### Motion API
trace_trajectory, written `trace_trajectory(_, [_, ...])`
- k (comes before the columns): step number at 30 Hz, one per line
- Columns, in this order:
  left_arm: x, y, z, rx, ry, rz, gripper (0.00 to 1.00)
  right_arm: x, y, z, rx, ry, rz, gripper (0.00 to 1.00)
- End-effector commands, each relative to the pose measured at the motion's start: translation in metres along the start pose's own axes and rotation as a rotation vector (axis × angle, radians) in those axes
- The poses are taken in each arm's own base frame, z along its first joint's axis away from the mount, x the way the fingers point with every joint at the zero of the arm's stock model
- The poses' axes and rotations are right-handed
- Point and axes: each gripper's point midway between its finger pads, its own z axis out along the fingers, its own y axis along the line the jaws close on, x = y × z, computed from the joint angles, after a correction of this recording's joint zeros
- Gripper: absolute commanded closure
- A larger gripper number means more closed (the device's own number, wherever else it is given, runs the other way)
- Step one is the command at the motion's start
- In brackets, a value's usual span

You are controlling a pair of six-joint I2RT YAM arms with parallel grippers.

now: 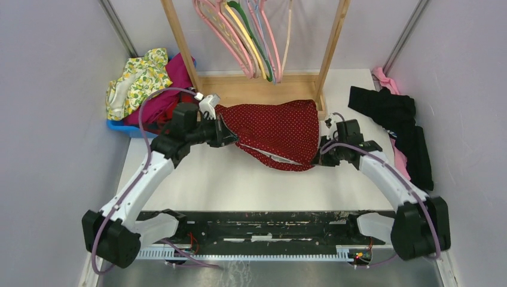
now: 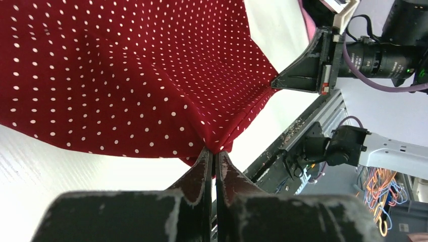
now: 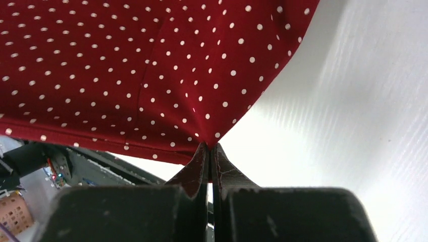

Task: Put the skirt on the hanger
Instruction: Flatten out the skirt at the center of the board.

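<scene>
The dark-red polka-dot skirt (image 1: 275, 131) hangs stretched between my two grippers, in front of the wooden rack's base. My left gripper (image 1: 226, 133) is shut on the skirt's left corner; the left wrist view shows the jaws pinched on the cloth (image 2: 126, 75) at the tip (image 2: 213, 151). My right gripper (image 1: 320, 152) is shut on the right corner; the right wrist view shows the cloth (image 3: 126, 65) clamped at the tip (image 3: 209, 146). The thin lilac-blue hanger (image 1: 257, 27) hangs on the rack among pink, yellow and green hangers.
The wooden rack frame (image 1: 332, 54) stands at the back centre. A blue bin (image 1: 119, 127) with lemon-print and magenta clothes sits at the back left. A black garment (image 1: 400, 125) and pink cloth (image 1: 385, 81) lie along the right wall.
</scene>
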Motion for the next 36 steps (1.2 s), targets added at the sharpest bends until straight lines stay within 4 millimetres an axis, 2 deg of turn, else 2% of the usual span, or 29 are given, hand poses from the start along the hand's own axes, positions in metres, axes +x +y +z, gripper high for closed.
trace_trajectory(1, [-0.010, -0.008, -0.026, -0.024, -0.113, 0.049, 0.97, 0.001, 0.009, -0.027, -0.041, -0.111, -0.053, 0.99])
trace_trajectory(3, [0.009, -0.001, -0.026, -0.046, -0.077, 0.026, 0.97, 0.015, 0.004, -0.026, -0.032, -0.084, -0.036, 0.99])
trace_trajectory(5, [0.026, 0.008, -0.027, -0.083, -0.050, -0.006, 0.97, 0.022, 0.010, -0.026, -0.073, -0.068, -0.015, 0.99])
trace_trajectory(7, [0.044, 0.017, -0.027, -0.105, -0.022, -0.033, 0.97, 0.026, 0.006, -0.025, -0.053, -0.054, 0.006, 0.99])
trace_trajectory(12, [0.068, 0.033, -0.031, -0.161, 0.012, -0.071, 0.95, 0.042, 0.006, -0.021, -0.067, -0.015, 0.055, 0.99])
trace_trajectory(18, [0.074, 0.034, -0.034, -0.183, 0.027, -0.093, 0.95, 0.062, 0.015, -0.025, -0.120, -0.008, 0.093, 0.99])
trace_trajectory(23, [0.079, 0.034, -0.037, -0.199, 0.038, -0.117, 0.89, 0.075, 0.015, -0.026, -0.128, -0.006, 0.108, 0.99])
trace_trajectory(27, [0.086, 0.032, -0.040, -0.201, 0.069, -0.134, 0.82, 0.083, 0.014, -0.021, -0.127, 0.013, 0.116, 0.99])
trace_trajectory(36, [0.093, 0.031, -0.051, -0.221, 0.070, -0.151, 0.77, 0.102, 0.017, -0.007, -0.136, 0.050, 0.121, 0.99])
